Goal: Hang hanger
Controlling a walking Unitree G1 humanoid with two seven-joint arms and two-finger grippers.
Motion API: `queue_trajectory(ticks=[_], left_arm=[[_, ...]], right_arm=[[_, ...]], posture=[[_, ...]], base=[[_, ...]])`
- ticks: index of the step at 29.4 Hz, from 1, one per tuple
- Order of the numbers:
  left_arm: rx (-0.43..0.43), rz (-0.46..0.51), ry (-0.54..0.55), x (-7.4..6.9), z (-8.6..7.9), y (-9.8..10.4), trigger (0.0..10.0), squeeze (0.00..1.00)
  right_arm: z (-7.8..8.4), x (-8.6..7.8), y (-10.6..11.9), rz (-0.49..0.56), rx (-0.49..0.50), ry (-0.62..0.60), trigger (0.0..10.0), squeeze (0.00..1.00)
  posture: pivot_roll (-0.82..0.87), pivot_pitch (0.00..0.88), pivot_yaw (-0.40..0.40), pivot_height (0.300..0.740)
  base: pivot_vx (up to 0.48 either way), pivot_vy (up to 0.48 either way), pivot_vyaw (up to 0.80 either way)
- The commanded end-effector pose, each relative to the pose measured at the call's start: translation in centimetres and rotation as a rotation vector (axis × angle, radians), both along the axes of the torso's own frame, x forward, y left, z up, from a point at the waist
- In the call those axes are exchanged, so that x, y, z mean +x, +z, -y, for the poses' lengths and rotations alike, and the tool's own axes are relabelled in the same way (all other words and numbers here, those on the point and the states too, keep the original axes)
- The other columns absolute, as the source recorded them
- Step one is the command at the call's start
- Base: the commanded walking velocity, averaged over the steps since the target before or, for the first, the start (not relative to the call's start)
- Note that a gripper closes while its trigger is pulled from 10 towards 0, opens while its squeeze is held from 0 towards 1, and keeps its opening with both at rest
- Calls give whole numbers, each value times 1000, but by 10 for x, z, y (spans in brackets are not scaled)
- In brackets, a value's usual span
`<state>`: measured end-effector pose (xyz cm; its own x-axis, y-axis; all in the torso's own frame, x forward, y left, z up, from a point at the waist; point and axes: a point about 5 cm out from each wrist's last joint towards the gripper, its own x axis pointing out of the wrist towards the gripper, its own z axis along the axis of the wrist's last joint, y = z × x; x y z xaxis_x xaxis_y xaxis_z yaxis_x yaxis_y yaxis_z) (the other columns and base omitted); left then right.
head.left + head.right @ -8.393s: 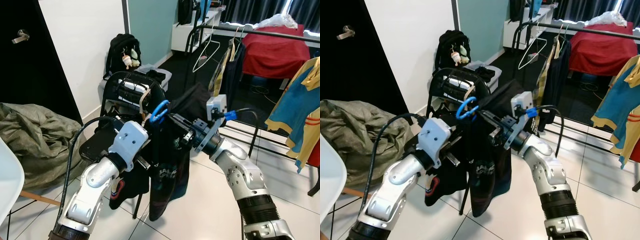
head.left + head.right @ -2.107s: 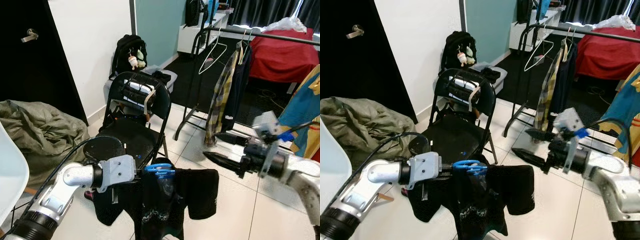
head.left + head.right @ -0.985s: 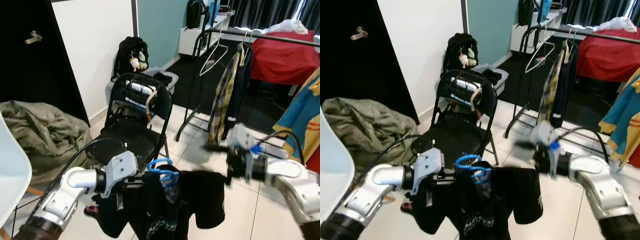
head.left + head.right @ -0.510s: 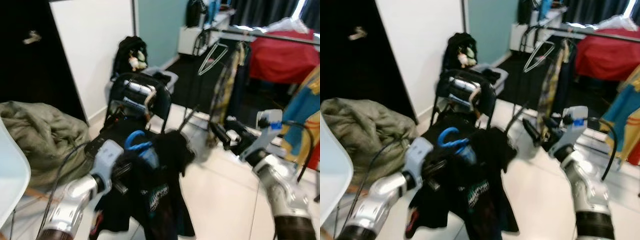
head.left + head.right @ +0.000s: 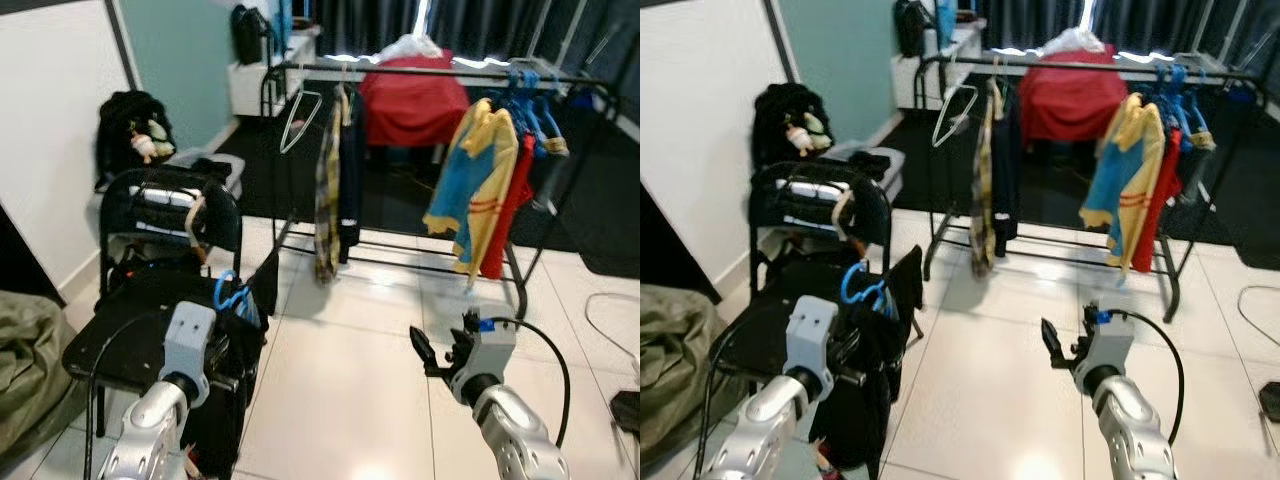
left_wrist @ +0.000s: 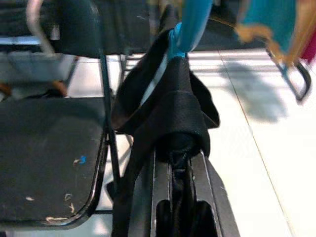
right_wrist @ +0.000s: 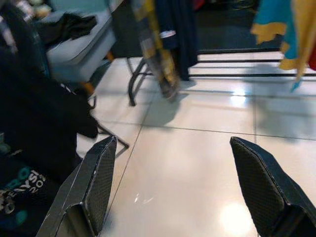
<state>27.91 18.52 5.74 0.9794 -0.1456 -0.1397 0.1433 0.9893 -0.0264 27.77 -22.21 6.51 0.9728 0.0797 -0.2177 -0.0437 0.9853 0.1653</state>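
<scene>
Robot arms are out in front, facing a clothes rack (image 5: 440, 72) across the white floor. The left gripper (image 5: 222, 335) has its fingers squeezed shut on a blue hanger (image 5: 232, 294) with a black shirt (image 5: 865, 385) draped over it. The hook pokes up above the fingers, probably so it can catch on the rack's bar later. The shirt hangs down beside a black chair (image 5: 150, 250), so the hanger is well apart from the rack and not hung yet.

The right gripper (image 5: 1060, 352) holds nothing. Its two fingers (image 7: 96, 182) are spread wide apart over the floor, maybe ready to help.

On the rack hang a white empty hanger (image 5: 298, 118), a checked shirt (image 5: 326, 200) and a yellow and blue top (image 5: 470, 170). A gray bin (image 7: 81, 42) past the chair has dark clothes on top.
</scene>
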Motion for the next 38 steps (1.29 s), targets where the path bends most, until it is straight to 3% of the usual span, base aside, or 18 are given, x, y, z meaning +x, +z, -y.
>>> queue_trajectory(ticks=[1,6,10,16,30,38], left_arm=[[-52,51,70,2,-4,7,10000,0],[11,85,167,-3,-11,8,10000,0],[17,88,178,-4,-11,7,10000,0],[49,114,115,0,0,10,10000,0],[47,106,78,7,6,10,10000,0],[18,95,32,11,8,11,10000,0]], right_arm=[[8,-1,-1,9,10,-45,10000,0],[7,-1,-1,35,5,-55,10000,0],[6,-1,-1,43,1,-55,10000,0],[5,0,-1,51,-19,-48,10000,0],[7,3,0,61,-26,-49,10000,0],[7,5,0,63,-27,-53,10000,0]], posture=[[-101,0,32,740],[-93,0,16,740],[-91,0,12,740],[-94,0,15,740],[-97,0,14,740],[-106,0,18,740]], base=[[0,0,-800],[0,0,-480],[0,0,0],[0,-345,0],[0,-449,0],[0,-70,0]])
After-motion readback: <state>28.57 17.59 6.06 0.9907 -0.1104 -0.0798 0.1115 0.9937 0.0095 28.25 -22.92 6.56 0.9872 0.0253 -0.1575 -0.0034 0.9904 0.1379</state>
